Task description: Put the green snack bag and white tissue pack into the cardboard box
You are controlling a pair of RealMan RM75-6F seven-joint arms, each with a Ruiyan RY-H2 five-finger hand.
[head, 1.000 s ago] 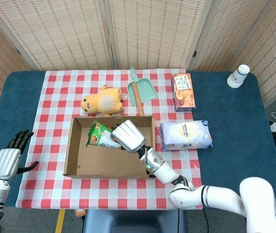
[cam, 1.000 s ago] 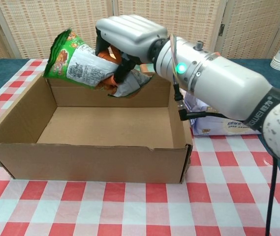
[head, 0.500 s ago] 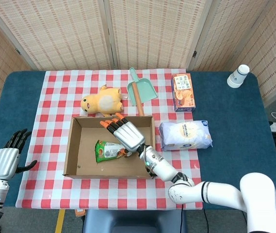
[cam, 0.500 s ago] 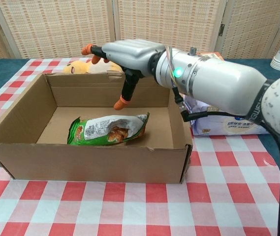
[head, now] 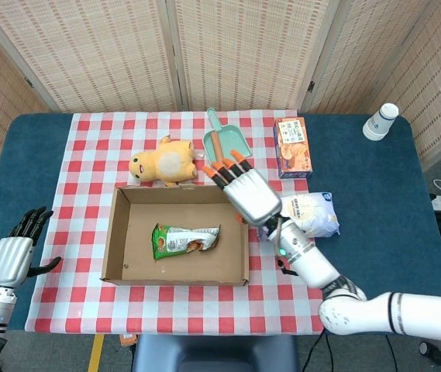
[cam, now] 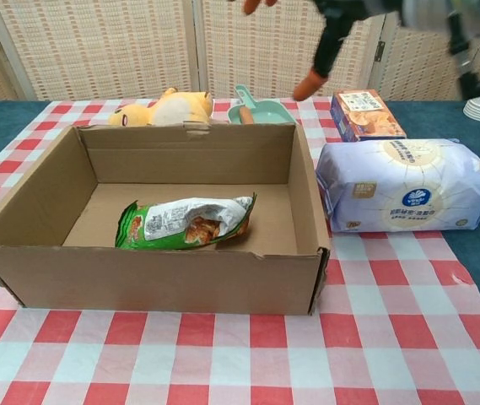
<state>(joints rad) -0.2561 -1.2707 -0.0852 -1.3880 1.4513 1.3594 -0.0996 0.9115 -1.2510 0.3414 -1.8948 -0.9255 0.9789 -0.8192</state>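
Right hand (head: 249,194) raised above the table (head: 375,201), fingers spread, holding nothing, over the box's right edge beside the tissue pack. Left hand (head: 12,252) off the cloth at the left table edge, fingers apart, empty. One green snack bag (head: 185,239) lies flat inside the one cardboard box (head: 119,232), long axis left-right. One white tissue pack (cam: 404,186) on the cloth just right of the box, long axis left-right. One plush toy (head: 162,161), one dustpan (head: 225,143), one cracker box (head: 293,146), one cup stack (head: 380,121).
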